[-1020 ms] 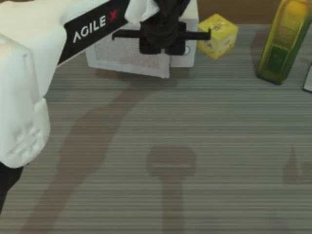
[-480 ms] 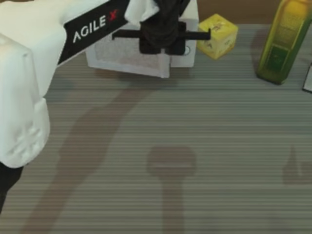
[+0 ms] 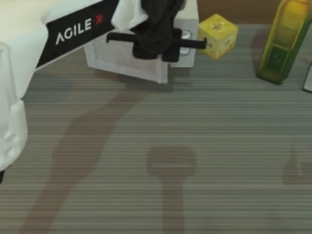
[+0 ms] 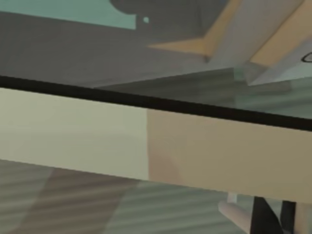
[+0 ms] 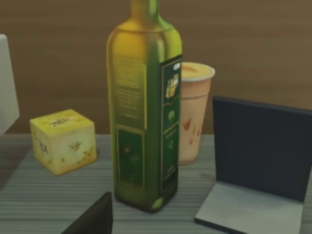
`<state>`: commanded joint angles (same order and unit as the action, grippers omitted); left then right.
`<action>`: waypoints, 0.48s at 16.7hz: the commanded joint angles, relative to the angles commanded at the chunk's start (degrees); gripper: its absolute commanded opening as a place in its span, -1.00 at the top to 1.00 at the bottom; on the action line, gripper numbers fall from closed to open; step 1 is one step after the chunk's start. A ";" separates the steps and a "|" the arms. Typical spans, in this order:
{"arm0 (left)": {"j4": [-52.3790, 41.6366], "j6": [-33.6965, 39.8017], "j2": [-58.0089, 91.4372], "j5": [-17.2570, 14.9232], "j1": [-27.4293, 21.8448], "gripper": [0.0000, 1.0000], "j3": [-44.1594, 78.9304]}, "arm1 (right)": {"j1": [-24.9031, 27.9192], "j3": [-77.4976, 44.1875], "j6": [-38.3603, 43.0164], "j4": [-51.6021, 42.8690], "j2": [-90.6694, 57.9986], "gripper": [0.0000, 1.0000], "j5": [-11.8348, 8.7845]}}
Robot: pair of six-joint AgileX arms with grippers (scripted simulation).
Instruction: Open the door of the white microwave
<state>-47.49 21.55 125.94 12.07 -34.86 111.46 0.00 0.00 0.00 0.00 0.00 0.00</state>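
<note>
The white microwave (image 3: 191, 17) stands at the table's back, mostly under my left arm. Its door (image 3: 117, 61), white with a grey mesh window, is swung a little out from the box on its right side. My left gripper (image 3: 157, 45) hangs at that free edge, beside the two silver knobs (image 3: 185, 35). The left wrist view shows the door's pale edge (image 4: 146, 141) close up and a cream handle bar (image 4: 236, 213) running in between the black fingers (image 4: 263, 220). A dark corner of my right gripper (image 5: 92, 220) shows only in its own wrist view.
A yellow cube (image 3: 218, 29) sits just right of the microwave. A tall green bottle (image 3: 285, 41) stands at the back right, with an orange cup (image 5: 195, 112) behind it and a dark folded panel (image 5: 258, 161) beside it.
My left arm has shifted toward the left and front. The door's free edge has swung slightly farther out from the microwave.
</note>
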 joint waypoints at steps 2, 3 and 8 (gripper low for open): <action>0.19 -0.21 -0.22 -0.08 0.03 1.00 -0.29 | 0.00 0.00 0.00 0.00 0.00 -1.00 0.00; 0.19 -0.21 -0.22 -0.08 0.03 1.00 -0.29 | 0.00 0.00 0.00 0.00 0.00 -1.00 0.00; 0.19 -0.21 -0.22 -0.08 0.03 1.00 -0.29 | 0.00 0.00 0.00 0.00 0.00 -1.00 0.00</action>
<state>-47.30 21.34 125.72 11.99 -34.84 111.18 0.00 0.00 0.00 0.00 0.00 0.00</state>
